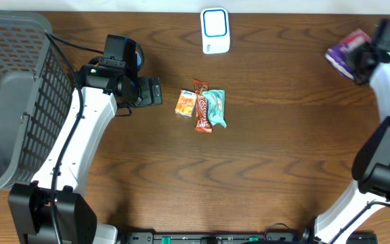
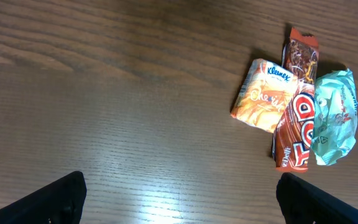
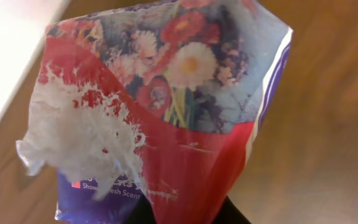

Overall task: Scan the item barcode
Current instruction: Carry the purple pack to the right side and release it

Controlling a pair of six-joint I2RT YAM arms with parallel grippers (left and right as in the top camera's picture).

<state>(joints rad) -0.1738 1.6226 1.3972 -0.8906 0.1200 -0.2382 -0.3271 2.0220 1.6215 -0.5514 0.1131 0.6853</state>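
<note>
My right gripper [image 3: 185, 214] is shut on the lower end of a purple and red flower-printed packet [image 3: 166, 106], held at the table's far right corner [image 1: 347, 51]. The packet fills the right wrist view and hides most of both fingers. No barcode shows on it. A white scanner with a blue rim [image 1: 215, 30] stands at the back centre. My left gripper [image 1: 156, 90] hangs open above bare wood [image 2: 179, 199], left of a small pile: an orange Kleenex pack [image 2: 263, 96], a red-brown bar [image 2: 296, 118] and a teal packet [image 2: 333, 115].
A grey wire basket [image 1: 12, 102] takes up the left edge of the table. The pile of snacks [image 1: 202, 108] lies in the middle, between the two arms. Dark wood tabletop [image 1: 249, 176] stretches toward the front.
</note>
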